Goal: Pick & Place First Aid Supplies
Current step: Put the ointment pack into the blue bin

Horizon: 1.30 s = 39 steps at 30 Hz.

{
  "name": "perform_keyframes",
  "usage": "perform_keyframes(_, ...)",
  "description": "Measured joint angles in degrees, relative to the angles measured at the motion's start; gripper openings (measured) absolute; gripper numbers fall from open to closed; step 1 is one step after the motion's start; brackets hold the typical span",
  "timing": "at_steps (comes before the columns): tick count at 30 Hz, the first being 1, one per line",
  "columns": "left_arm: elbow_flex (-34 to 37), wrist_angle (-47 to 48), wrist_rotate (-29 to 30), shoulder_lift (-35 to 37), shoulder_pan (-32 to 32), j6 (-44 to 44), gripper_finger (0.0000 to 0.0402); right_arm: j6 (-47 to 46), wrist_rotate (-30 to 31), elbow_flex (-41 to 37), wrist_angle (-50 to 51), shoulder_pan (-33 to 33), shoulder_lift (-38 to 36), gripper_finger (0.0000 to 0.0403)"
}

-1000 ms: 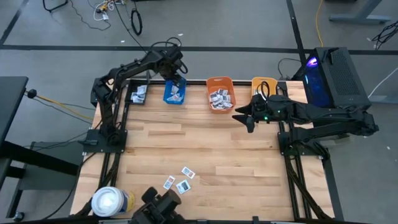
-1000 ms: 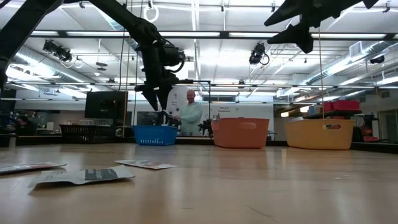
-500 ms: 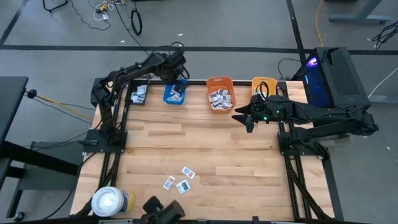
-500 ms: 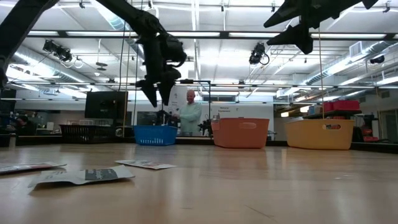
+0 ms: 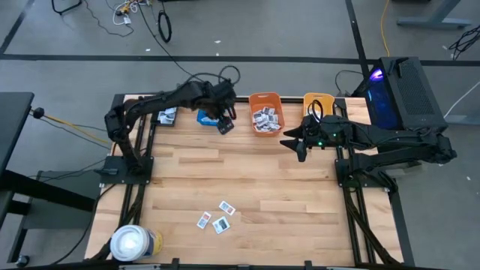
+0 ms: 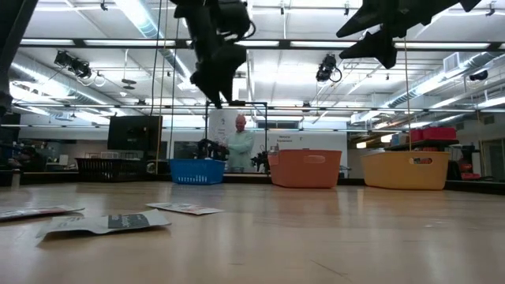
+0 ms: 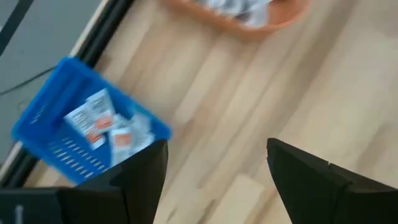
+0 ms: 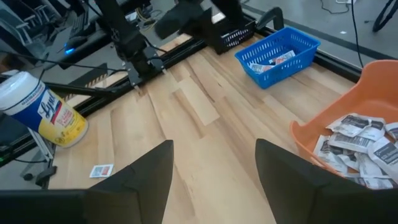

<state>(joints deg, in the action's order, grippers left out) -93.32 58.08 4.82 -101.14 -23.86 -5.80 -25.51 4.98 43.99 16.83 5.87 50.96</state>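
Left hand hanging just past the blue bin, nothing in it

Left hand (image 5: 225, 124) sits fingers apart near the table's far edge beside the blue bin (image 5: 208, 114); right hand (image 5: 294, 142) waits, fingers apart too, and three packets (image 5: 216, 217) lie near the front edge.

a blue bin (image 5: 208, 115), an orange bin (image 5: 265, 112) and a yellow bin (image 5: 316, 103) stood in a row along the table's (image 5: 285, 187) far edge. a white wipes canister (image 5: 133, 243) sat at the near left corner. a person (image 6: 240, 145) stood in the room behind.
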Motion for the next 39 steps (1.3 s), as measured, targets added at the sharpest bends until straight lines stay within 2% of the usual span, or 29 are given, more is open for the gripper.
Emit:
perform_keyframes(7,0.0,-6.55,0.77,0.33,11.01,-2.75,0.0275,1.17,-0.03,0.0,-0.05,0.02,0.0,0.0229)
perform_keyframes(11,0.41,-8.91,3.19,0.35,16.02,-0.76,0.0275,2.46,-0.04,0.0,-0.17,0.01,0.0,0.0229)
perform_keyframes(13,3.44,-11.43,2.91,1.2,17.32,-0.42,0.0275,3.41,-0.04,0.0,-0.14,0.01,0.0,0.0229)
perform_keyframes(17,15.12,-18.67,-1.96,6.56,19.06,-3.2,0.0275,5.09,-1.44,0.0,0.39,0.02,0.0,0.0229)
perform_keyframes(20,23.43,-23.52,-2.28,11.75,20.72,-6.17,0.0275,5.24,-2.8,0.0,1.19,0.02,0.0,0.0229)
perform_keyframes(25,31.48,-28.49,-2.1,21.35,24.22,-10.9,0.0275,5.28,-3.1,0.0,2.2,-0.49,0.0,0.0229)
perform_keyframes(32,35.56,-26.96,-1.56,30.03,33.81,-16.59,0.0275,6.02,-3.0,0.0,5.65,-2.36,0.13,0.0229)
perform_keyframes(39,35.6,-25.84,1.46,29.95,47.49,-22.88,0.0275,4.8,-2.91,-0.02,7.03,-6.76,3.01,0.0229)
